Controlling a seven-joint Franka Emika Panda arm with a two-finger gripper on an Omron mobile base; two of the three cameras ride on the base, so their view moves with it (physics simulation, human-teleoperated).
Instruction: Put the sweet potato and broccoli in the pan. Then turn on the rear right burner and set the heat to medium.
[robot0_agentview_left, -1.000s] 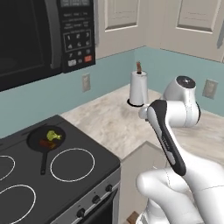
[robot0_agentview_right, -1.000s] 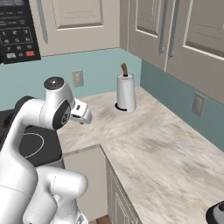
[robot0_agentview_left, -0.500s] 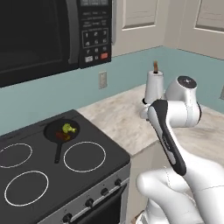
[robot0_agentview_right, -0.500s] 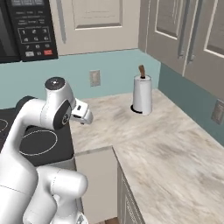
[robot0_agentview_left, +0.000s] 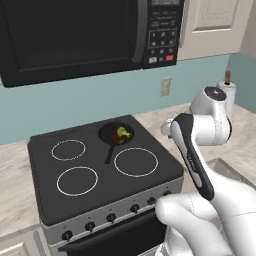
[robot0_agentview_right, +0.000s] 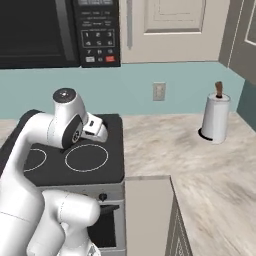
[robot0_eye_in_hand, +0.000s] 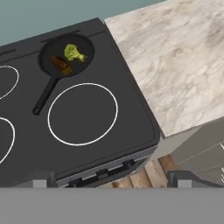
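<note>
While the hand (robot0_eye_in_hand: 109, 186) hangs open and empty above the stove's near right edge, the pan (robot0_eye_in_hand: 66, 54) sits on the rear right burner (robot0_agentview_left: 116, 134), holding the sweet potato (robot0_eye_in_hand: 61, 65) and the broccoli (robot0_eye_in_hand: 74, 53) side by side.

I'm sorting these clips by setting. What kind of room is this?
A rendered home kitchen: a black glass cooktop with a pan on it, a microwave mounted above, and a marble-look counter with a paper towel roll.

Glossy white arm (robot0_agentview_left: 210, 125), dark joint bands
</note>
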